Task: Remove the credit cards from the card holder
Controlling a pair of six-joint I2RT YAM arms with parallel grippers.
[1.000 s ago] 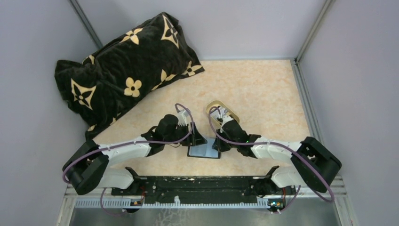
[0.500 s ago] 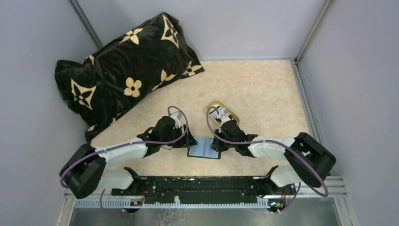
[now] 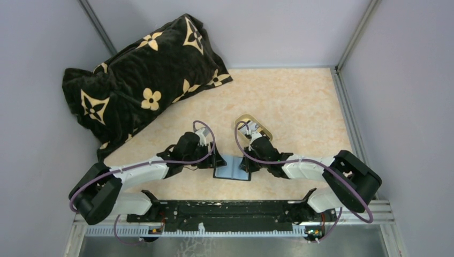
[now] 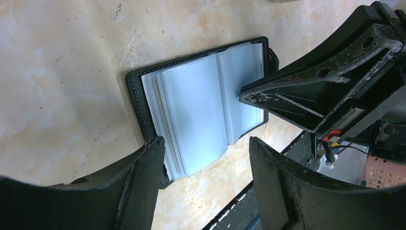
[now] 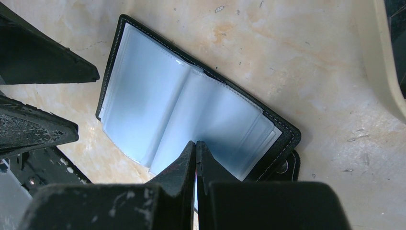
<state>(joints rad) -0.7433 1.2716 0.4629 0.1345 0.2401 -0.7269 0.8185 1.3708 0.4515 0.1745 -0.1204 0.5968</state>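
Over on the left a black flowered pillow (image 3: pixel 144 80) lies well clear of the work. Next come the left fingers (image 3: pixel 218 159), spread wide and hanging over the near-left edge of the card holder (image 4: pixel 201 100) with nothing between them. The card holder lies opened flat on the surface (image 3: pixel 300 101), between the two arms, with its pale bluish sleeves fanned like pages. I cannot pick out the credit cards from those sleeves, so they look to be tucked inside. The right fingers (image 5: pixel 195 153) are pressed fully together, and their joined tip sits down on the right-hand pages, which I read as pinning the holder. Just beyond them, on the right, is a gold-rimmed tray (image 3: pixel 243 119)

To my eye the holder is light and would slide on this smooth surface unless held down. Its sleeves look floppy and slick, while a card should be thin, stiff and slippery. I would pinch a card by a short exposed edge at a sleeve's mouth and draw it straight out
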